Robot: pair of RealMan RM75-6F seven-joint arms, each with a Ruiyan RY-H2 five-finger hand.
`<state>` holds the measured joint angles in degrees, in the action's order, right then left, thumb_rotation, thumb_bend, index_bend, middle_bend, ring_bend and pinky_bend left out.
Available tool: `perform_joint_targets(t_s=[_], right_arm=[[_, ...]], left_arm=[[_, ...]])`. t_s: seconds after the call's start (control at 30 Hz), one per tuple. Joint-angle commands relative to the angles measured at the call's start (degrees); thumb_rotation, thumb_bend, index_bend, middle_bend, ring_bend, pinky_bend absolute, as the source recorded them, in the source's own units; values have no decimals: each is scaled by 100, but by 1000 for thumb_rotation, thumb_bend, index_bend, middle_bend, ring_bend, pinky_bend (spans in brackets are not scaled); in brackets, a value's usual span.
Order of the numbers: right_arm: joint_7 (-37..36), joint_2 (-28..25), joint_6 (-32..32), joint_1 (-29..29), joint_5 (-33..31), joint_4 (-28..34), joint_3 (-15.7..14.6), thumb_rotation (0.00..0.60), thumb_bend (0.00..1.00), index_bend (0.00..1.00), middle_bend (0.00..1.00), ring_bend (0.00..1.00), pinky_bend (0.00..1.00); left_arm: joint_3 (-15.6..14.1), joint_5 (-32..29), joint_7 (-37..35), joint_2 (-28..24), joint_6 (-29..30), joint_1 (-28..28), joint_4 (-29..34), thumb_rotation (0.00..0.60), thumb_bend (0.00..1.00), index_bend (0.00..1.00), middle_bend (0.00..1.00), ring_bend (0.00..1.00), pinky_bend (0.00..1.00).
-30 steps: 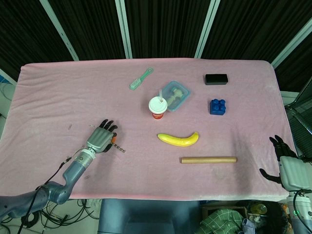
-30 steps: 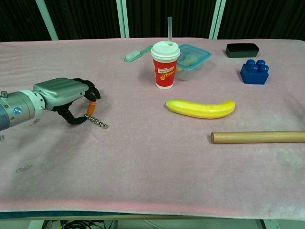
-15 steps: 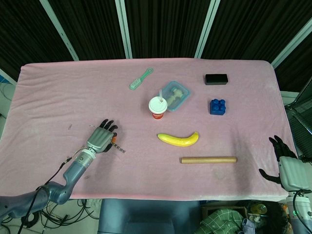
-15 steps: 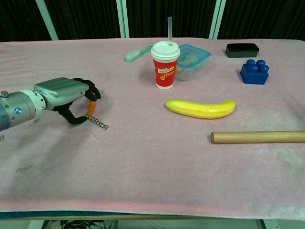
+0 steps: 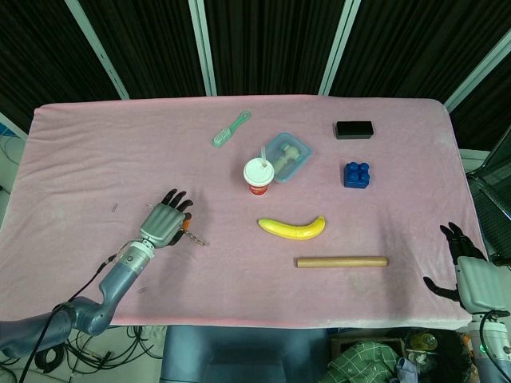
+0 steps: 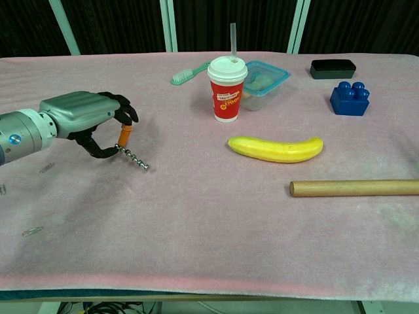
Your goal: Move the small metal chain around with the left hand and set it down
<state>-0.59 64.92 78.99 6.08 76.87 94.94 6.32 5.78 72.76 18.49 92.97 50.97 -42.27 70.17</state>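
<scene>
The left hand [image 6: 82,118] pinches one end of the small metal chain [image 6: 133,157] at the near left of the pink table [image 6: 209,222]. The chain looks light and floppy, so an end is a good place to hold. The right hand [image 5: 463,255] hangs open, far right.

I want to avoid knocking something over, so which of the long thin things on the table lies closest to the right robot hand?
The wooden dowel, lying flat near the front edge; the banana and green brush lie farther from the right robot hand.
</scene>
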Motion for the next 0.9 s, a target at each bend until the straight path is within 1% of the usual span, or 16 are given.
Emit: perform_joint_targets(t_s=[0.03,0.27,0.57,0.67,0.8,0.9], right_arm=[[-1,1,2,-1,-3,2,2,600,113,0,0,98,212],[-2,-2,10,-6,-9,13,5,600,114,0,0,98,212],[-2,-1,6,-7,-15,24,5,600,114,0,0,99,212],[-3,-4,14,-12,-18,32,7,600,114,0,0,98,212],[-13,-6,17,-17,-34,39,14,600,114,0,0,98,212],[-10,-4,10,-14,-41,37,15,600,114,0,0,99,212]], left_arm=[[16,-27,229,-197,29,-19,240,600,399,585,187,0,0],[48,-167,915,-690,53,-91,812,600,399,585,188,0,0],[-40,-244,2205,-1296,292,-168,1353,600,400,581,190,0,0],[-144,-73,2623,-1412,465,-169,1376,600,400,579,192,0,0],[-395,342,3270,-1573,673,-168,1267,600,400,578,193,0,0],[-510,459,3524,-1692,766,-114,1283,600,403,578,193,0,0]])
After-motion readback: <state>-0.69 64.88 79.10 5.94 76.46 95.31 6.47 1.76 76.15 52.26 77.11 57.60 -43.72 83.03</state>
